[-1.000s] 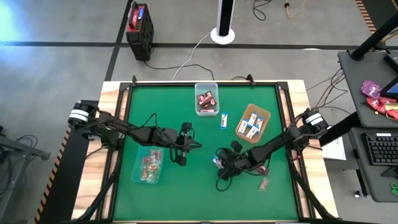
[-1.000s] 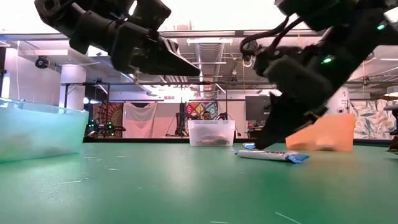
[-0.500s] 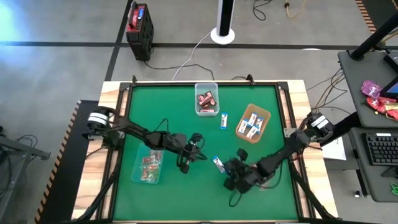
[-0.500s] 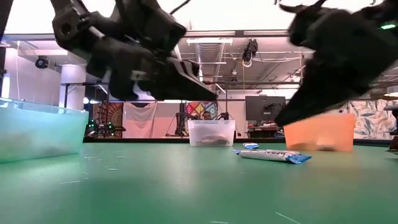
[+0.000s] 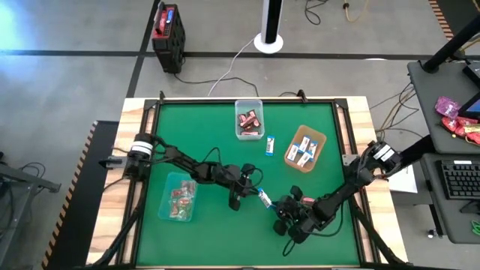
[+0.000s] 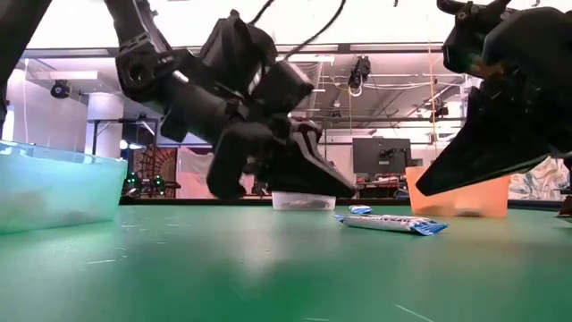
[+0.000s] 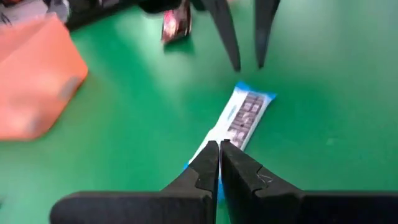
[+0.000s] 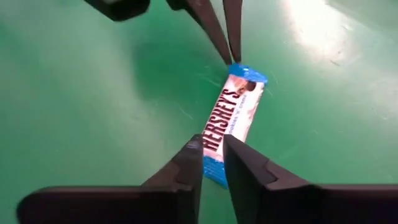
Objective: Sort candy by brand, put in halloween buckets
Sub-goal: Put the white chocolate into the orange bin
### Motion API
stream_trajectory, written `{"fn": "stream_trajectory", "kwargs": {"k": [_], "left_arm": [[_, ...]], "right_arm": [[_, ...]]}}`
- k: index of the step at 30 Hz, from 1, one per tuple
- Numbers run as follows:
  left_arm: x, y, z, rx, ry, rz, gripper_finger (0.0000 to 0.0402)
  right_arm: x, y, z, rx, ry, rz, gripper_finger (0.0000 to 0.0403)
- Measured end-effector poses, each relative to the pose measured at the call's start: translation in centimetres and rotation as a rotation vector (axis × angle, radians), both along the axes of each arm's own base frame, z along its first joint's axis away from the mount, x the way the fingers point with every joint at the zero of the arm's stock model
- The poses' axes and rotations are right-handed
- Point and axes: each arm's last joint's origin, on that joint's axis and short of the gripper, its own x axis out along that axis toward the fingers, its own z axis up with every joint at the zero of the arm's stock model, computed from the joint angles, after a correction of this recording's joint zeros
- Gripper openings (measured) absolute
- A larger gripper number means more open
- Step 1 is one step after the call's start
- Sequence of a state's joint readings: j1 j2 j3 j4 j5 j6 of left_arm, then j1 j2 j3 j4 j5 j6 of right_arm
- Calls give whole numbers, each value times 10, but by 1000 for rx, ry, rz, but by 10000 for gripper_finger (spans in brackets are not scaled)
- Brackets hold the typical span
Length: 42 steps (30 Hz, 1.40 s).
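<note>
Candy at near centre: one blue-and-white wrapped bar (image 8: 231, 122) flat on the green tabletop (image 5: 202, 127), between both arms. Right hand (image 8: 212, 152) straddles one end, fingers slightly parted, probably for a pinch. Left hand (image 7: 219, 160), fingers pressed together, tips at the other end, hovering above it. Farther off, the brown rounded tray (image 5: 304, 148) already holds matching wrappers; clear rectangular tub (image 5: 249, 118) beyond.
</note>
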<state>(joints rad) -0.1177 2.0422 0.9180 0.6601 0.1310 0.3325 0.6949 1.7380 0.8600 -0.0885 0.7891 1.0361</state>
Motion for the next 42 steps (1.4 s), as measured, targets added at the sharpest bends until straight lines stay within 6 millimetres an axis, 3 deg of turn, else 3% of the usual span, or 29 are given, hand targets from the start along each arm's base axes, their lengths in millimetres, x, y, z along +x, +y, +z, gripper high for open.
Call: {"fn": "stream_trajectory", "kwargs": {"k": [9, 15, 24, 42], "left_arm": [[0, 10, -11, -11, 40, 34, 0], [-1, 9, -20, -25, 73, 36, 0], [0, 9, -27, -49, 91, 36, 0], [-1, 9, -28, -49, 98, 36, 0]], "right_arm": [[6, 3, -28, -41, -17, -21, 173], [8, 4, -44, -40, -36, -67, 219], [10, 5, -53, -125, -80, -78, 220], [28, -4, -45, -332, -94, -24, 215]]}}
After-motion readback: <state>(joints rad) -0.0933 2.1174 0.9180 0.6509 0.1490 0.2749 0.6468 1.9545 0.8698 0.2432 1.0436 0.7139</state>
